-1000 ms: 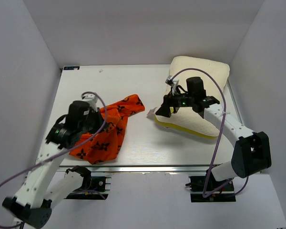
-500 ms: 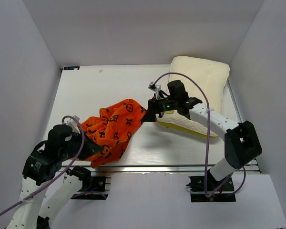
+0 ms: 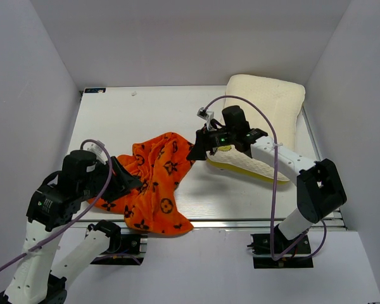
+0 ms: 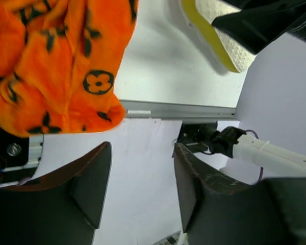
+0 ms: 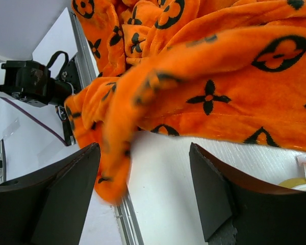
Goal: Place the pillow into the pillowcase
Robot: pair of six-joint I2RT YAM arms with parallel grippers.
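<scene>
- The orange pillowcase (image 3: 153,180) lies crumpled on the near left of the table (image 3: 133,117). Its long axis runs from its far end down to the near edge, where a corner hangs over.
- The pillow (image 3: 269,111) lies at the far right, long axis near to far, with its yellow edge on the near side.
- The left gripper (image 4: 143,153) has its jaws wide apart and empty, beside the cloth.
- The right gripper (image 5: 143,150) has its jaws wide apart, clamping nothing, at the cloth's far end.

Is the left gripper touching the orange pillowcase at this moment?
Apart. In the left wrist view the left gripper is open with nothing between its fingers, and a clear gap shows between them and the pillowcase.
</scene>
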